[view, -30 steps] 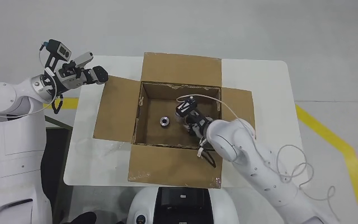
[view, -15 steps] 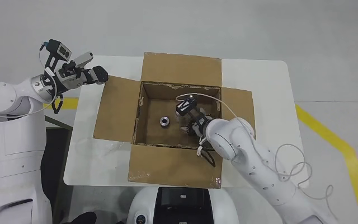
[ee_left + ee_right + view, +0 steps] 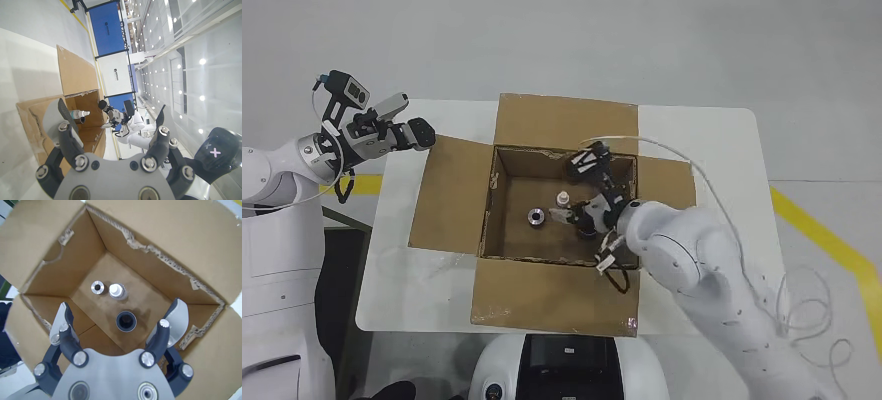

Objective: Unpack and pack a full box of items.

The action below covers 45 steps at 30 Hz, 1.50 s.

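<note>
An open cardboard box (image 3: pixel 562 125) sits mid-table with its flaps spread. On its floor stand a small metal cylinder (image 3: pixel 536 215) (image 3: pixel 97 287), a clear bottle with a white cap (image 3: pixel 117 292) (image 3: pixel 78 113) right beside it, and a dark round cup (image 3: pixel 126 321) a little apart. My right gripper (image 3: pixel 121 304) (image 3: pixel 582 208) hangs open above the box opening, over the cup and bottle, holding nothing. Beyond the box's left flap, my left gripper (image 3: pixel 420 133) (image 3: pixel 111 106) is held open and empty in the air.
The white table (image 3: pixel 692 130) has bare strips on both sides of the box. The box walls (image 3: pixel 151 275) are tall with torn edges. A yellow floor line (image 3: pixel 822 235) runs past the table's right side.
My right gripper has risen out of the box and has moved only slightly sideways. The white-capped bottle now stands uncovered beside the metal cylinder. The left arm has not moved.
</note>
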Motion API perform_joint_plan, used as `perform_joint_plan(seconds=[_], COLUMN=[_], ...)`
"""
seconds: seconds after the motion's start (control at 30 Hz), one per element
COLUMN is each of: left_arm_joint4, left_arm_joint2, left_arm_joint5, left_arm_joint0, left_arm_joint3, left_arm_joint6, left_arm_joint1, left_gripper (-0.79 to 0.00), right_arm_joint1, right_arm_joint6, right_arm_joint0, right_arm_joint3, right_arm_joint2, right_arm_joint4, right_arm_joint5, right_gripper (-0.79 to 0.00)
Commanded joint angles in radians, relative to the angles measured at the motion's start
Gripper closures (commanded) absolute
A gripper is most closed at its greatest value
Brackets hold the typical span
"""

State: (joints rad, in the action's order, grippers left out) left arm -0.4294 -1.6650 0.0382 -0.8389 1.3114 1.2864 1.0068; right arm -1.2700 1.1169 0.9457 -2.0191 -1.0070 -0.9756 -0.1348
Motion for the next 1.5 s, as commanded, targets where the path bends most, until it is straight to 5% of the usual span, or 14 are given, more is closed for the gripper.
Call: perform_joint_plan(seconds=[0.0, 0.5, 1.3, 1.47], left_arm_joint4=[0.000, 0.000, 0.000, 0.000], left_arm_joint2=[0.000, 0.000, 0.000, 0.000], left_arm_joint5=[0.000, 0.000, 0.000, 0.000], left_arm_joint0=[0.000, 0.000, 0.000, 0.000], left_arm_joint3=[0.000, 0.000, 0.000, 0.000], left_arm_joint6=[0.000, 0.000, 0.000, 0.000], left_arm_joint1=[0.000, 0.000, 0.000, 0.000], left_gripper=[-0.785, -0.785, -0.785, -0.785], right_arm_joint1=[0.001, 0.014, 0.026, 0.030], right_arm_joint6=[-0.009, -0.178, -0.461, -0.469], right_arm_joint0=[0.009, 0.221, 0.659, 0.697], right_arm_joint3=[-0.021, -0.088, -0.112, -0.064], right_arm_joint2=[-0.027, -0.353, -0.777, -0.821], right_arm_joint4=[0.033, 0.342, 0.787, 0.844], right_arm_joint5=[-0.008, -0.178, -0.010, 0.117], right_gripper=[-0.785, -0.785, -0.785, -0.785])
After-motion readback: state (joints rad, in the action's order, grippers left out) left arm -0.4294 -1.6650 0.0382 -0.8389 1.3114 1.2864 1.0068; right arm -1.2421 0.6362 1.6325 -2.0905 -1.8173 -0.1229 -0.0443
